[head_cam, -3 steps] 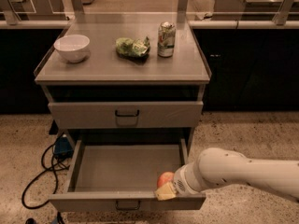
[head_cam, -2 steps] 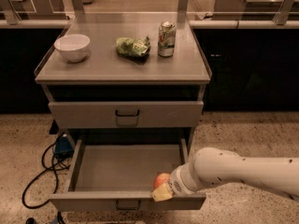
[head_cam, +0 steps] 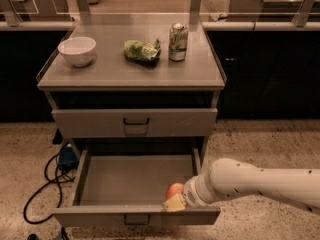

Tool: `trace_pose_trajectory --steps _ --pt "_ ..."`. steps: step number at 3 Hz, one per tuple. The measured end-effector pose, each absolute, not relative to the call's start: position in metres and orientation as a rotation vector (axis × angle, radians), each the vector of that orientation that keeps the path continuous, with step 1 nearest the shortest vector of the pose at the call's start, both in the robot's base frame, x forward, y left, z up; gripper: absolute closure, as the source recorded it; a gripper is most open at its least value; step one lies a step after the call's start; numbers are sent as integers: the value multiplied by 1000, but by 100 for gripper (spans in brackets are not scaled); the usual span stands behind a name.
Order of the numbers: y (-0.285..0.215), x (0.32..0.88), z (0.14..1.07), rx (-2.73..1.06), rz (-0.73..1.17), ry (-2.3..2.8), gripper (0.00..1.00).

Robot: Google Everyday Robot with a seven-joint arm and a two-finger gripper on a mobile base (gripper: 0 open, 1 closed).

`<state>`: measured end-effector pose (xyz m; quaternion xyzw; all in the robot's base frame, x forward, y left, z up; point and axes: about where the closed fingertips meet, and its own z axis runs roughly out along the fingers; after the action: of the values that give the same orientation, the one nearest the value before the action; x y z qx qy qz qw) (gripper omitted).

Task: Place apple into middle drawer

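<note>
The apple (head_cam: 174, 188), red-orange and shiny, is held above the open middle drawer (head_cam: 130, 180) near its front right corner. My gripper (head_cam: 175, 200) reaches in from the right on a white arm and is shut on the apple, hiding the apple's lower right side. A yellowish fingertip (head_cam: 173, 204) shows over the top edge of the drawer's front panel (head_cam: 100, 217). The drawer's grey floor is bare.
The top drawer (head_cam: 135, 122) is shut. On the cabinet top stand a white bowl (head_cam: 77, 50), a green leafy packet (head_cam: 142, 50) and a metal drinks can (head_cam: 178, 41). A black cable (head_cam: 40, 181) and a blue object (head_cam: 66, 156) lie on the floor at the left.
My arm and gripper have shifted slightly to the left with the apple, staying above the drawer's front right corner.
</note>
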<state>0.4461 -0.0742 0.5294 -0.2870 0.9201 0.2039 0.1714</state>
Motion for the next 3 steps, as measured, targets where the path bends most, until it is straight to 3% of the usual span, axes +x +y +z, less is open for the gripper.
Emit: trace_pose_trajectory --steps 3 --pt "-31 625 518 -721 692 2421 100"
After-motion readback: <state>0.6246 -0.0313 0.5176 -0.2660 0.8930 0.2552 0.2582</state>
